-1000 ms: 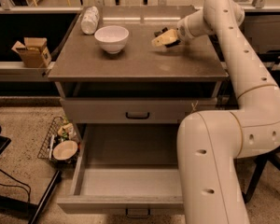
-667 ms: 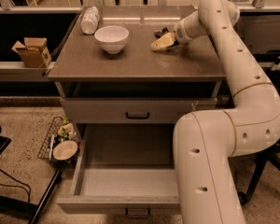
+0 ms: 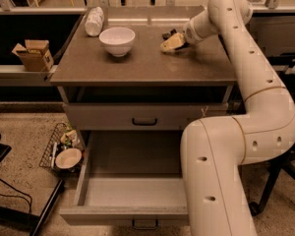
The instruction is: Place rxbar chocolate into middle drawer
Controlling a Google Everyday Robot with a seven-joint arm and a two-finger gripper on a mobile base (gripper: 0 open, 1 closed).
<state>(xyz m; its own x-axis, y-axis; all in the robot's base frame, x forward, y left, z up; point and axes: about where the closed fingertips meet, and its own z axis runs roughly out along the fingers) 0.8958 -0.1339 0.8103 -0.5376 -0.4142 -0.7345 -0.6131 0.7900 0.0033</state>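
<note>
Just hand (image 3: 172, 43) over table (image 3: 137, 69), rear right.

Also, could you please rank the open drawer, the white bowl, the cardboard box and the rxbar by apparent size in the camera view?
1. middle drawer, by far.
2. white bowl and cardboard box: alike, so unranked.
3. rxbar chocolate, smallest, partly hidden beside the gripper at the back right of the tabletop.

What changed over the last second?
The pincer, at the counter's back right, shifted slightly left and lower, the arm swinging left with it. It began closing around the rxbar, not yet holding it. White bowl and middle drawer, open, stayed put.
</note>
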